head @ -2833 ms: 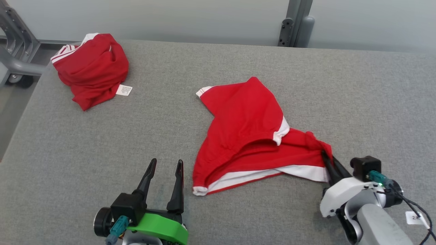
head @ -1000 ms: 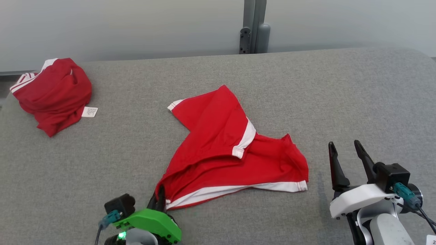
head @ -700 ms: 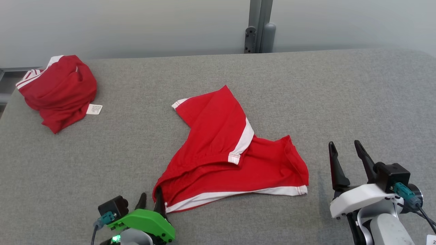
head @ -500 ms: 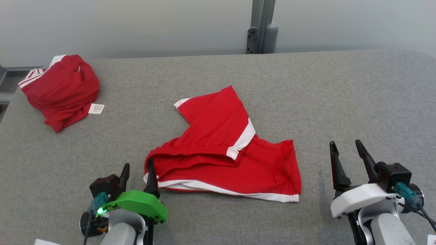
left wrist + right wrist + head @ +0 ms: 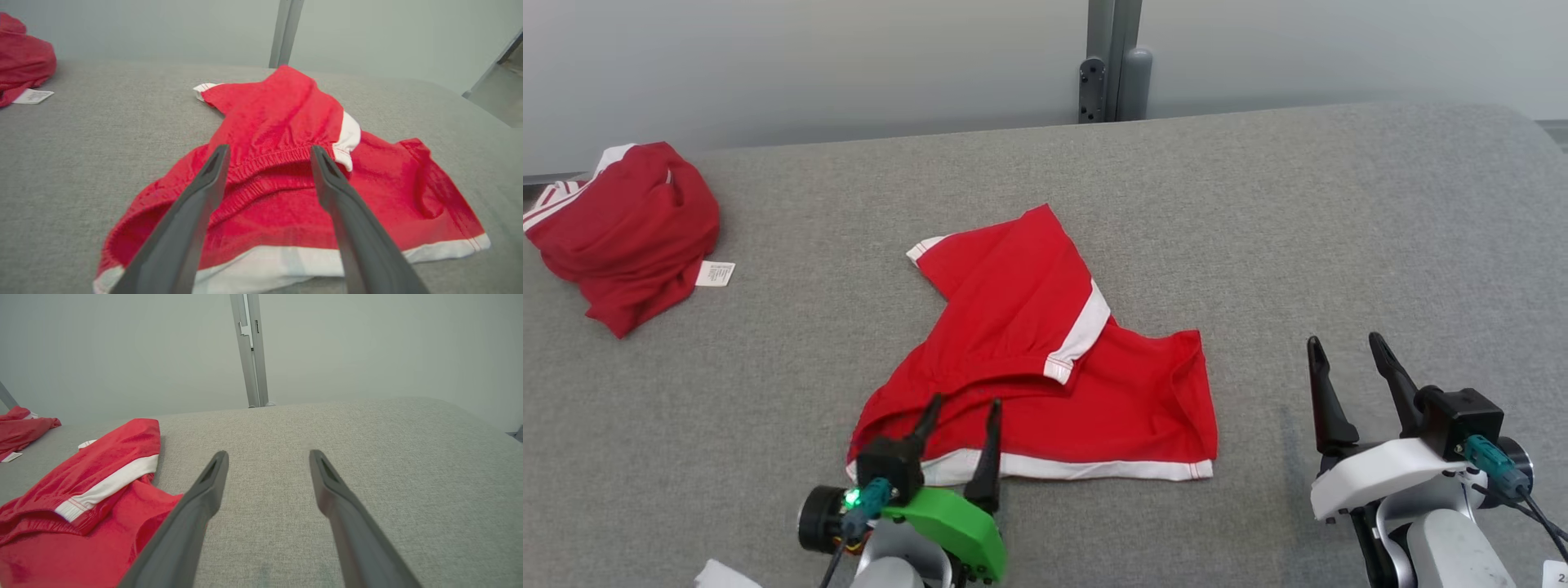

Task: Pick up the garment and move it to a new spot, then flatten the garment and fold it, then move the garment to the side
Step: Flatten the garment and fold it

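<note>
Garment (image 5: 1045, 359), red shorts with white trim, is lying loose at the middle of the table (image 5: 1339, 204), so the pick-and-move part is looking done. At the garment's ten o'clock, another red bundle (image 5: 621, 229) is sitting well apart, near the table's far-left edge. At seven o'clock the left gripper (image 5: 965, 403) is hovering over the gaping waistband (image 5: 269, 163), jaws spread wide and holding nothing. The garment itself is lying rumpled, with one leg (image 5: 1005, 269) doubled across toward twelve o'clock. Flattening is therefore looking barely begun, and folding and moving aside are waiting. At four o'clock the right gripper (image 5: 1344, 341) is hanging over bare table, jaws wide and empty, apart from the garment.
</note>
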